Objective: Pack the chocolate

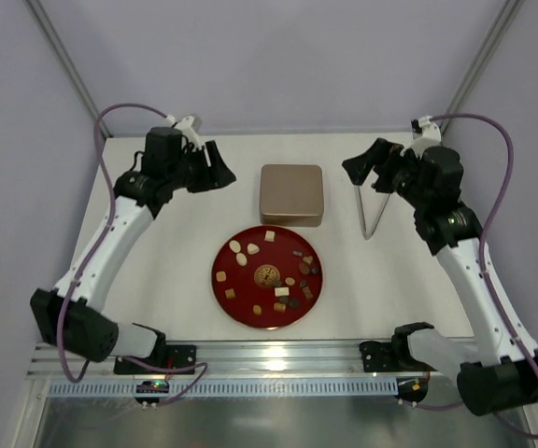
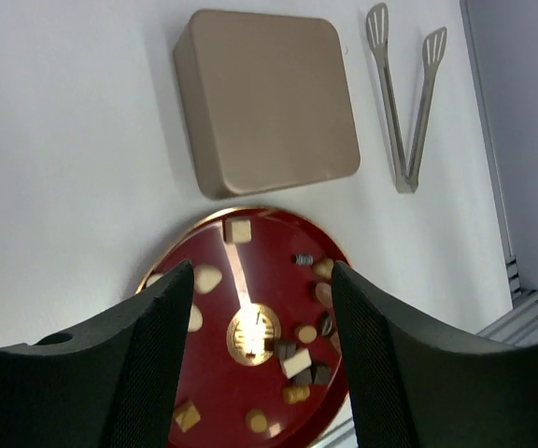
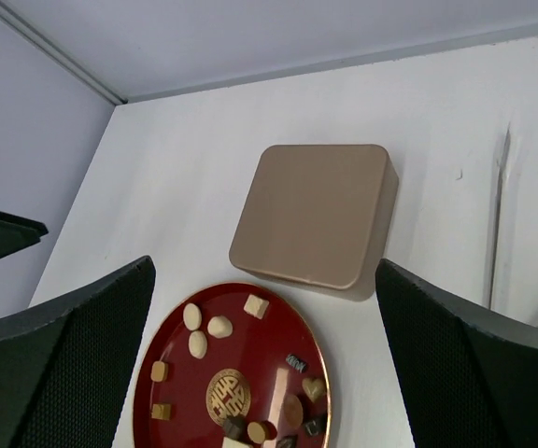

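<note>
Several small chocolates (image 1: 288, 285), dark brown, tan and cream, lie scattered on a round red plate (image 1: 250, 308) with a gold emblem at the table's middle front. They also show in the left wrist view (image 2: 297, 362) and the right wrist view (image 3: 205, 327). A closed square gold-brown tin (image 1: 291, 194) sits just behind the plate. My left gripper (image 1: 224, 174) is open and empty, held high left of the tin. My right gripper (image 1: 361, 168) is open and empty, held high right of the tin.
Metal tongs (image 1: 370, 207) lie on the table right of the tin, below my right gripper; they also show in the left wrist view (image 2: 402, 103). The red plate's rim (image 3: 320, 350) lies close to the tin (image 3: 316, 213). Grey walls enclose the back and sides.
</note>
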`<action>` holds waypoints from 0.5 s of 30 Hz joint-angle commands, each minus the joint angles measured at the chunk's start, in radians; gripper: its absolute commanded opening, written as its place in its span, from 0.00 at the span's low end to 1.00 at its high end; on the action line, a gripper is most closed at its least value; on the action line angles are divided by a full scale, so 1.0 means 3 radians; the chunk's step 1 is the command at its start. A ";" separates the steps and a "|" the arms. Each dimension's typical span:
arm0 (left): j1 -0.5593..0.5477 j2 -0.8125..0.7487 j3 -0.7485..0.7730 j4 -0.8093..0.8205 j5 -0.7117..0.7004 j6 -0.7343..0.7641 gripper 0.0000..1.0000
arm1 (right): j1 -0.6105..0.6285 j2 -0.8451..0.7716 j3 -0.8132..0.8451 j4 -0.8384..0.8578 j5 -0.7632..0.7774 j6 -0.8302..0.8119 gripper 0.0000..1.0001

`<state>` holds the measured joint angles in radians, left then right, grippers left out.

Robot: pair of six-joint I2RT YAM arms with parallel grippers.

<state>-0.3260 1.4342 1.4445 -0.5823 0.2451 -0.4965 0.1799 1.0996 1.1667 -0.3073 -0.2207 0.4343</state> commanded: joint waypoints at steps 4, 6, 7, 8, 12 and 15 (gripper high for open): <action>-0.0023 -0.1067 -0.0907 -0.0140 -0.0106 0.0131 0.61 | -0.0001 -0.0970 -0.0718 -0.0350 0.0306 -0.0190 1.00; -0.0023 -0.1338 -0.1066 -0.0216 -0.0213 0.0157 0.62 | -0.0001 -0.1210 -0.0795 -0.0438 0.0377 -0.0246 1.00; -0.0023 -0.1410 -0.1092 -0.0303 -0.0224 0.0182 0.62 | -0.0001 -0.1272 -0.0841 -0.0514 0.0403 -0.0251 1.00; -0.0023 -0.1477 -0.1123 -0.0329 -0.0229 0.0187 0.62 | -0.0001 -0.1318 -0.0867 -0.0540 0.0418 -0.0261 1.00; -0.0023 -0.1753 -0.1205 -0.0411 -0.0285 0.0198 0.63 | -0.0001 -0.1487 -0.0949 -0.0637 0.0470 -0.0292 1.00; -0.0023 -0.1835 -0.1184 -0.0508 -0.0321 0.0233 0.64 | -0.0001 -0.1523 -0.0975 -0.0668 0.0470 -0.0307 1.00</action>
<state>-0.3321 0.9051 1.0859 -0.7094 0.1768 -0.4564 0.1799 0.6518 0.8814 -0.4992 -0.1074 0.3672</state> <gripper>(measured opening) 0.635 0.996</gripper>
